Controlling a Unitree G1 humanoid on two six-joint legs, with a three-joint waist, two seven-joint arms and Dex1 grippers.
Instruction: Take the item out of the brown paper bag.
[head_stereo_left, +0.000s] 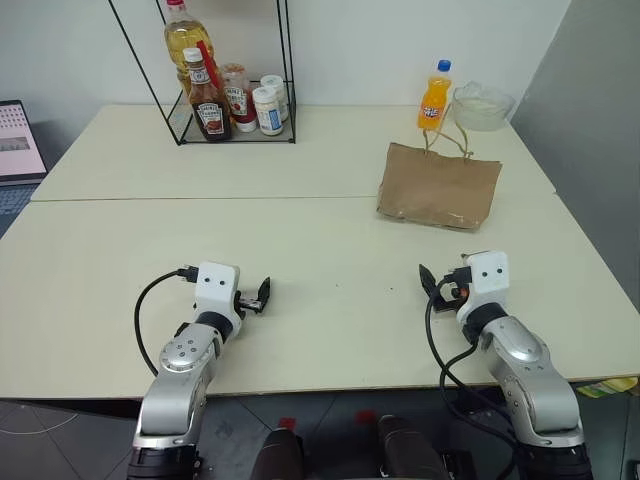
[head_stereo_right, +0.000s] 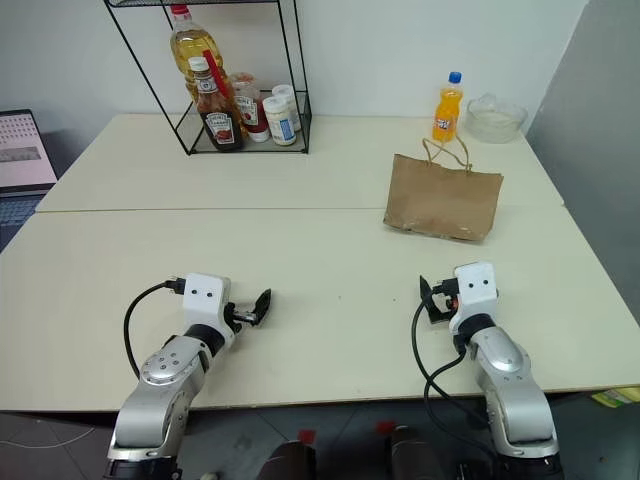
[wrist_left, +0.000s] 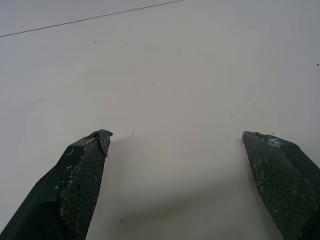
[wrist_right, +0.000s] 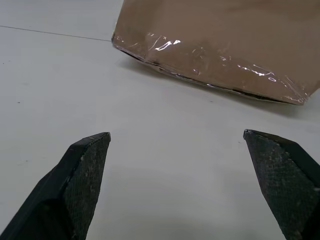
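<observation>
I am at the very start of the job — nothing is touched yet. The brown paper bag lies flat on the far right part of the table, its two loop handles pointing away from me toward the orange soda bottle and a clear bowl behind it. I cannot see the item itself; I judge it is inside the bag, since nothing like it lies out on the table.

My right gripper hovers over the table well short of the bag, its fingers spread wide and empty, and its wrist view looks at the bag's near, closed bottom edge. My left gripper is well apart on the other side, fingers also wide, holding nothing.

The next move, as I see it, calls for reaching forward to the bag — and the mouth is on the far side, so I likely need one gripper to pin or lift the bag while the other gets at the opening.
</observation>
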